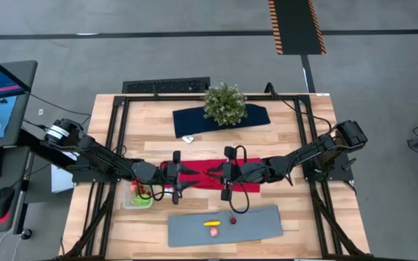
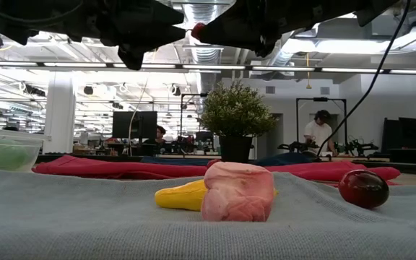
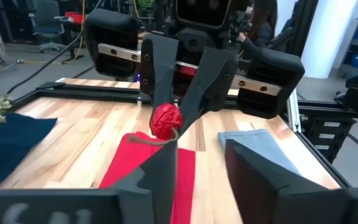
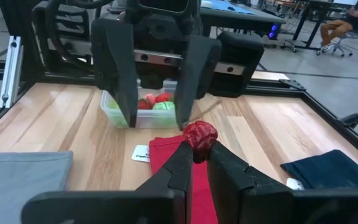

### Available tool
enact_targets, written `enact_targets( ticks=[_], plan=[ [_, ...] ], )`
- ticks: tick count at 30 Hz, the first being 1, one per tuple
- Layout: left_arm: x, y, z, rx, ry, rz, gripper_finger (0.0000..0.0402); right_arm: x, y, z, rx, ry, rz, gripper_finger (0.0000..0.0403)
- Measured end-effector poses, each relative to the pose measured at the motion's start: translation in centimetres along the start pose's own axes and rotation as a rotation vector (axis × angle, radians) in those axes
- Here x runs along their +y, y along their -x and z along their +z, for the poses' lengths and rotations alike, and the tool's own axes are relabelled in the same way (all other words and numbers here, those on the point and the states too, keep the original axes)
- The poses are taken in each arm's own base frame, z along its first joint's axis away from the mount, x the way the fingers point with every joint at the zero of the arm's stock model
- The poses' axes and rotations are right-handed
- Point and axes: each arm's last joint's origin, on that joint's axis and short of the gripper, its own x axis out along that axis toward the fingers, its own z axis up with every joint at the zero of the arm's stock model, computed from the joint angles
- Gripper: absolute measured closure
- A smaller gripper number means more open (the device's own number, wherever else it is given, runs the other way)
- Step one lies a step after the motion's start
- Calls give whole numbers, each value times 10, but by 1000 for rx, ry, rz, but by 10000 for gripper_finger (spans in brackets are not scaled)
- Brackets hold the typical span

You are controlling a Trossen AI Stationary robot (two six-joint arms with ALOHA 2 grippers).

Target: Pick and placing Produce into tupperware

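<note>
Tupperware [image 1: 137, 197] sits at the counter's [image 1: 296, 138] nine o'clock edge, holding green and red produce pieces, count unclear. Just beside it, toward three o'clock, the left gripper [image 1: 176, 182] hovers above the red cloth [image 1: 202, 176], jaws partly open. Facing it, the right gripper [image 1: 224, 172] has its jaws pinched on one red strawberry [image 4: 199, 134]. At six o'clock, three pieces lie on the grey mat [image 1: 260, 223]: one yellow piece [image 1: 212, 223], one pink piece [image 1: 213, 232], one dark red berry [image 1: 232, 220].

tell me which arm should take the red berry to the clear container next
Left. The right hand holds the small red toy berry out in front of the left hand's open fingers, and the clear plastic rectangular container sits on the left arm's side.
</note>
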Motion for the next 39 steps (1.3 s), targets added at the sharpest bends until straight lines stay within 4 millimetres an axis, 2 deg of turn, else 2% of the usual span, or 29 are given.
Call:
enact_targets(
  ticks=[6, 12, 27, 31, 37, 39],
  plan=[
    [0, 0, 1, -8, -1, 11, 233, 2, 1, 1, -2, 1, 11, 340],
    [3, 0, 0, -8, -8, 96, 230, 2, 1, 1, -3, 1, 11, 340],
    [2, 0, 1, -16, -16, 77, 232, 2, 1, 1, -3, -7, 11, 340],
    [2, 0, 1, -10, -18, 49, 262, 2, 1, 1, -3, -7, 11, 340],
    [0, 0, 2, -22, -63, 18, 383, 2, 1, 1, -3, -7, 11, 340],
    [0, 0, 4, -38, -68, 17, 392, 2, 1, 1, -3, -8, 11, 340]
  ],
)
